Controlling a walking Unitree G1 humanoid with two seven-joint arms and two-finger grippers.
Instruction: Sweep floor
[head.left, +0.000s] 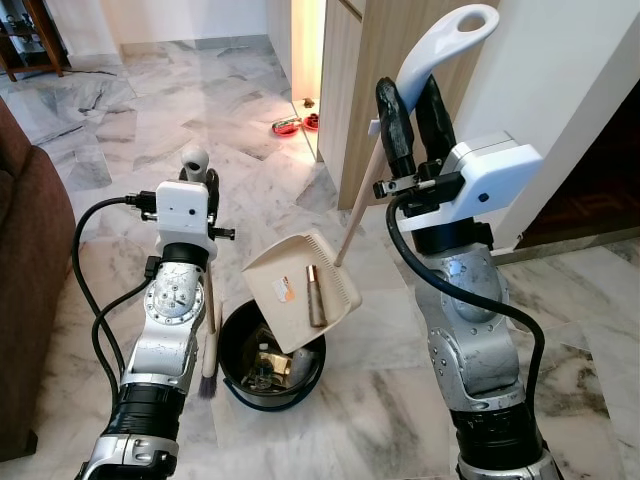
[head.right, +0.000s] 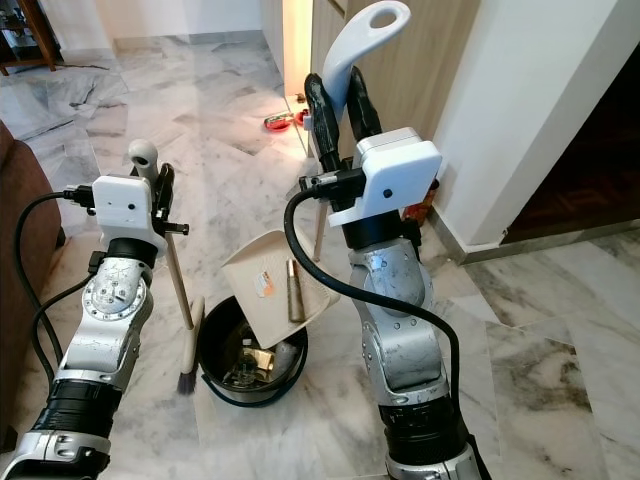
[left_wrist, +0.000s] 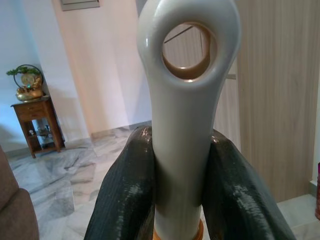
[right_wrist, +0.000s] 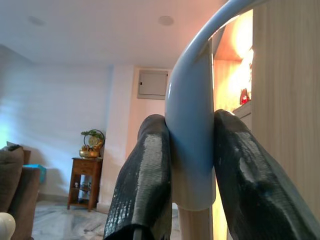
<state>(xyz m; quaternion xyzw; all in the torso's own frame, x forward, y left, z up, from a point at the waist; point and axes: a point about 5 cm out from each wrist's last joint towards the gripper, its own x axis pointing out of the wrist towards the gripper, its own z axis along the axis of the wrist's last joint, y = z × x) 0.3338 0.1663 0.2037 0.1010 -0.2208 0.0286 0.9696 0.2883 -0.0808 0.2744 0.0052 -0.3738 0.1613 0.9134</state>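
A grey-veined white marble floor (head.left: 380, 400) was recorded across the whole scene. A dark brown upholstered sofa (head.left: 25, 290) was noted at the far left edge, and a light wooden cabinet panel (head.left: 375, 60) beside a white wall (head.left: 545, 70) on the right.

A round black plastic bin (head.left: 268, 360) was found standing on the floor between the two arms, near the robot, with small scraps seen inside it.

A beige plastic dustpan with a long wooden pole and a white looped grip (head.left: 300, 288) was held tilted over the bin, its lower edge above the bin's rim; a slim bronze-coloured cylinder (head.left: 315, 296) and a small orange-and-white sticker (head.left: 285, 291) were seen on its tray. The right gripper (head.left: 412, 120) was recorded clamped on the white grip at the top of the pole, one black finger pressed to each side.

A long-handled broom with a wooden shaft, grey-white looped cap and dark bristles (head.left: 209, 310) was held upright just left of the bin, its bristles at the floor. The left gripper (left_wrist: 180, 185) was recorded closed around the cap, its fingers (left_wrist: 125, 190) touching both sides.

A pair of red slippers (head.left: 295, 125) was noted on the floor, far, by the cabinet.
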